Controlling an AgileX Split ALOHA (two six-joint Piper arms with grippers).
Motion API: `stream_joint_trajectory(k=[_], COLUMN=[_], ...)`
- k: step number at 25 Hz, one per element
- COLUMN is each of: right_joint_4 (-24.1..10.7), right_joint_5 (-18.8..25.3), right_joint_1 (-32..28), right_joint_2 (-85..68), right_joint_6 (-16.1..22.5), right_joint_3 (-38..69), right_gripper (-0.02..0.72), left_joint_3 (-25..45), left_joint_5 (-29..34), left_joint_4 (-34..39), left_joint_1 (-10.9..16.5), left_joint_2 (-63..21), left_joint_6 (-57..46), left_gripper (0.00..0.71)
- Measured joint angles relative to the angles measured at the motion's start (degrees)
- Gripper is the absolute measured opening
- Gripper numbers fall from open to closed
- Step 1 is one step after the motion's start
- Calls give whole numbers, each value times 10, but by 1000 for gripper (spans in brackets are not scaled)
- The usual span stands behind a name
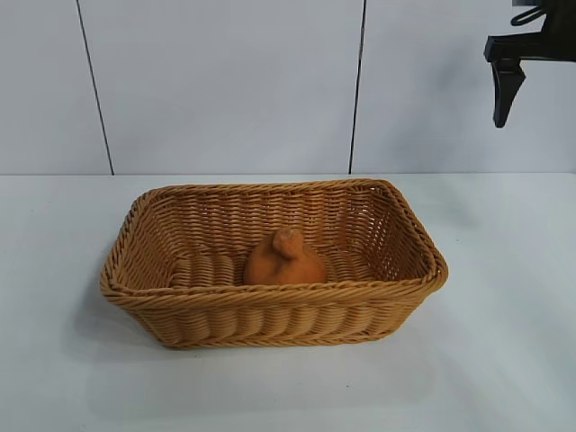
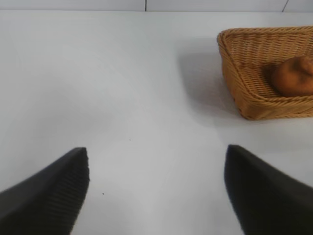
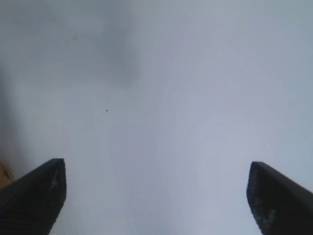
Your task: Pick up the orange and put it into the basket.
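Right claw: jaws spread wide apart, nothing between them. In the exterior view it hangs high at the far right, above and well clear of the basket, with one dark finger pointing down in front of the wall panels. Its own camera looks down on bare white table; a thin tan sliver at the edge of that view may be the basket rim, but too little shows to be sure.

Left claw: jaws also apart and empty, held low over the table, well away from the basket. It does not appear in the exterior view.

Basket: tan wicker, rectangular, standing upright on the table near the middle of the scene. Its flared sides and braided rim enclose the contents on all sides.

Orange: lying on the basket floor, toward the near wall and roughly central, knobby bump upward. The near rim hides its lower edge. The left wrist view shows the same fruit inside the basket.

Nothing touches the fruit or the basket.
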Motion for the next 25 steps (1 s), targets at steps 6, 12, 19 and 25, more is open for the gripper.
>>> stream_joint_trajectory(k=[6,12,19,25], right_joint_4=[9,40,40,40], right_joint_5=[2,3,-11,-102], right_joint_1=[0,0,0,0], right_joint_2=[-84,-238,-459,-684], right_joint_6=[-10,-21,-32,-42], right_joint_3=[144,341,568,726], right_gripper=[694,694,694,694], left_joint_3=[0,0,0,0], left_joint_5=[0,0,0,0], left_joint_4=[0,0,0,0], left_joint_1=[0,0,0,0], left_joint_2=[0,0,0,0], left_joint_6=[-1,-2,-2,-2], left_gripper=[549,549,549,549])
